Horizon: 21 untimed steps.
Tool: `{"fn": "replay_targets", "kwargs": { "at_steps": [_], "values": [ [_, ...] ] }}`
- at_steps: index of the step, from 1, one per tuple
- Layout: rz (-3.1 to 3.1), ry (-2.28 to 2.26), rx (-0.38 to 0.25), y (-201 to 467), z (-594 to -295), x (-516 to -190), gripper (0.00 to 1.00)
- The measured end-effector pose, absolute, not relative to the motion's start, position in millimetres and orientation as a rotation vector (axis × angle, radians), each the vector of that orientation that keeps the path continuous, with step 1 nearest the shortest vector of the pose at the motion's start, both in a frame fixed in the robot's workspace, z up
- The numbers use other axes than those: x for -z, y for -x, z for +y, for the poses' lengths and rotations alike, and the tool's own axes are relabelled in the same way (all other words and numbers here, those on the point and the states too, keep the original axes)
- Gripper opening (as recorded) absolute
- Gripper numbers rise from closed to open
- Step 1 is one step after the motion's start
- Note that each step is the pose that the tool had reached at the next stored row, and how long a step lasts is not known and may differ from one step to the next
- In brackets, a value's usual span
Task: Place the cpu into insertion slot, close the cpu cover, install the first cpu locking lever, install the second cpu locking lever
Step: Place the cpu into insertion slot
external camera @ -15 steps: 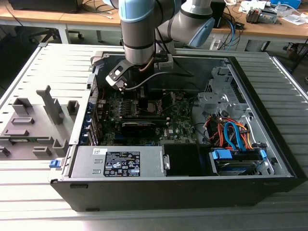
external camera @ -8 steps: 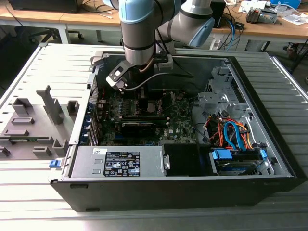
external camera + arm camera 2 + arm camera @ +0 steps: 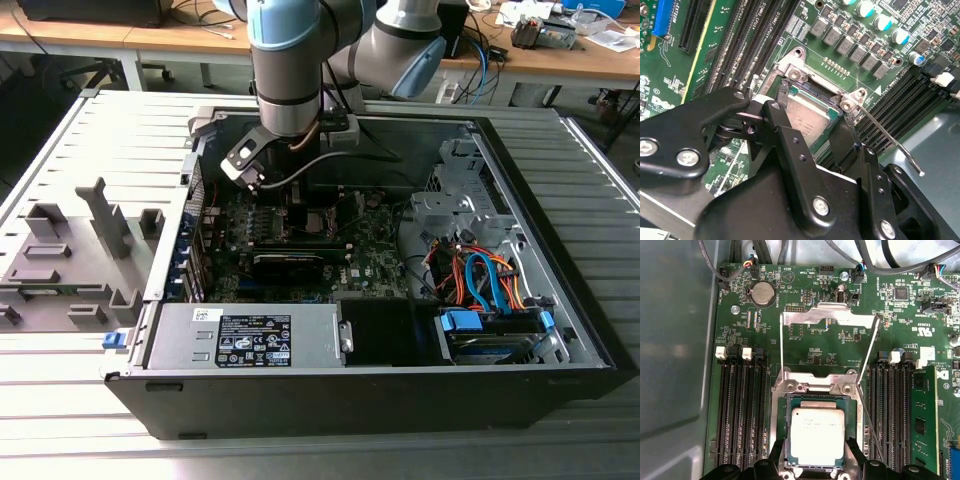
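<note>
Slatted metal table (image 3: 60, 400) carries the open computer case (image 3: 380, 400), and your arm (image 3: 285, 60) reaches in near its far edge. In the first wrist view the cpu (image 3: 817, 430) lies flat inside the insertion slot (image 3: 816, 401). The gripper (image 3: 816, 450) has its fingers (image 3: 776, 460) apart, one at each side of it. I judge the placing step is almost finished. The cpu cover (image 3: 829, 315) stands raised and one locking lever (image 3: 890, 142) is free, so to close it you first need clear space above the slot.

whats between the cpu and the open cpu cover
In the first wrist view: a metal hinge bracket with two screws beside the cpu, then green board up to the cpu cover.
</note>
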<state>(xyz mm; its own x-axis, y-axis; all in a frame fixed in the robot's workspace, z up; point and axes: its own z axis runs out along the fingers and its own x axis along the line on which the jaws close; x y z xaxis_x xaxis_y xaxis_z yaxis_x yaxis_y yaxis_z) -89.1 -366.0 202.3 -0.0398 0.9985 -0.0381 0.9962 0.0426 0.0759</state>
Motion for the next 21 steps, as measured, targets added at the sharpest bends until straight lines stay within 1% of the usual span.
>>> {"fn": "replay_targets", "kwargs": {
  "at_steps": [4, 9, 14, 15, 18, 19, 20, 21],
  "values": [
    [2.208, -2.119, -0.043, 89.2, -366.6, -203.3, 0.6],
    [2.206, -2.117, -0.047, 89.3, -366.6, -214.8, 0.6],
    [2.206, -2.117, -0.046, 89.4, -366.4, -219.3, 0.6],
    [2.206, -2.117, -0.046, 89.3, -366.4, -219.3, 0.58],
    [2.206, -2.117, -0.045, 89.1, -366.4, -219.5, 0.39],
    [2.207, -2.118, -0.044, 88.3, -366.4, -219.5, 0.39],
    [2.209, -2.12, -0.039, 86.1, -366.6, -219.5, 0.33],
    [2.212, -2.122, -0.034, 83.6, -366.7, -219.5, 0.33]
  ]
}}
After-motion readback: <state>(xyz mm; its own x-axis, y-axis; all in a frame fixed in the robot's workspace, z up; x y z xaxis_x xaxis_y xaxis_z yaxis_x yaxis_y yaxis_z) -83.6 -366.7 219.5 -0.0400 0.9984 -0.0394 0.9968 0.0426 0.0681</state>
